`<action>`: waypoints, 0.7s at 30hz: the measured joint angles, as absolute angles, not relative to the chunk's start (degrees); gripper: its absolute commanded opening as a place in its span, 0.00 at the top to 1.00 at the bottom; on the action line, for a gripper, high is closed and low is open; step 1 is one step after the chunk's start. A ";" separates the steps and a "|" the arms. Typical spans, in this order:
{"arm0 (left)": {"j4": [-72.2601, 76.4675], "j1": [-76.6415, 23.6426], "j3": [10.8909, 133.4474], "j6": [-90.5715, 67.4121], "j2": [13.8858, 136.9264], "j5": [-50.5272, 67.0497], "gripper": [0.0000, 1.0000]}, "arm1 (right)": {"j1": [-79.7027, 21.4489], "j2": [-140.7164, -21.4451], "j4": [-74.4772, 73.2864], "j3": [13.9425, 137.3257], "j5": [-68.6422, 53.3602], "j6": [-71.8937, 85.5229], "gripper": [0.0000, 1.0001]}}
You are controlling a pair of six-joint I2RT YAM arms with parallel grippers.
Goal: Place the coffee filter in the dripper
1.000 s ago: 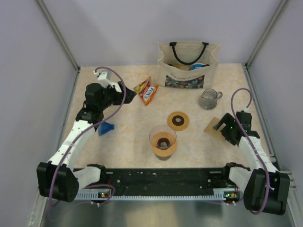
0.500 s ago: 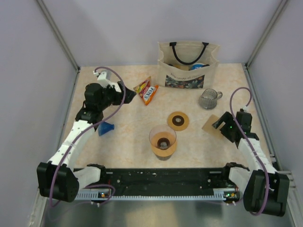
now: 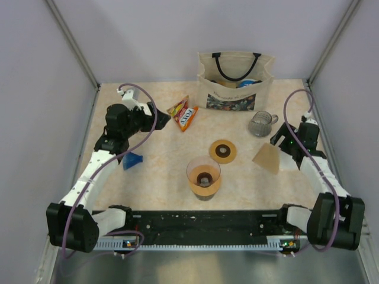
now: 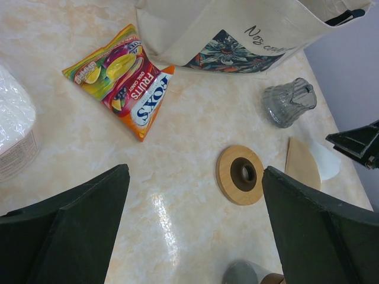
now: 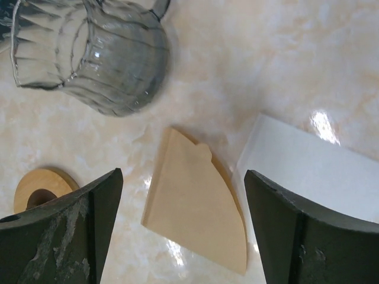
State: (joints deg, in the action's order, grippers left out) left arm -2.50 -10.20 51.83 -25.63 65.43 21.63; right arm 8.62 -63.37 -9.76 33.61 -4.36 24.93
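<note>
We take the wooden ring (image 3: 222, 151) as our landmark. The coffee filter (image 5: 195, 216) lies flat on the table (image 3: 160, 183) to the right of the ring, and the right gripper (image 5: 182, 177) hovers above it with its jaws spread wide, one finger on each side, holding nothing. The left gripper (image 4: 195, 171) hangs well to the left of the ring and beyond it, equally wide and empty. We judge the filter to be thin brown paper: almost weightless, limp, easily creased, and pressed flat against the table, so there is little for a finger to get under. The curved open rim or the seamed straight edge looks like the best place to pinch, with a light squeeze so the cone can still open out. A white sheet (image 5: 308, 171) lies on the far side of the filter from the ring. We cannot tell whether they overlap, and a careless pinch might lift both. The glass mug stands upright beyond the ring and to its right, ribbed and fragile, with its mouth facing up. An amber vessel (image 3: 204, 176) stands just nearer than the ring. A tote bag (image 3: 234, 80) stands far beyond the ring, and a sweets packet (image 3: 183, 115) lies beyond it to the left, both clear of the path.
</note>
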 measured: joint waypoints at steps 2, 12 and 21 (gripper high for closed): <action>-2.52 -10.17 51.83 -25.61 65.45 21.65 0.01 | 8.62 -67.26 -9.02 36.40 -5.54 22.74 0.18; -2.52 -9.82 51.83 -25.54 65.41 21.63 0.01 | 8.62 -78.17 -9.34 40.97 -11.31 14.70 0.31; -2.52 -9.72 51.83 -25.54 65.41 21.63 0.01 | 8.62 -84.03 -9.80 41.78 -12.19 12.73 0.37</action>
State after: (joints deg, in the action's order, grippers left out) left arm -2.52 -9.72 51.83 -25.54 65.41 21.63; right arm 8.62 -84.03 -9.80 41.78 -12.19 12.73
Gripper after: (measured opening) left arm 0.986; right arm 0.641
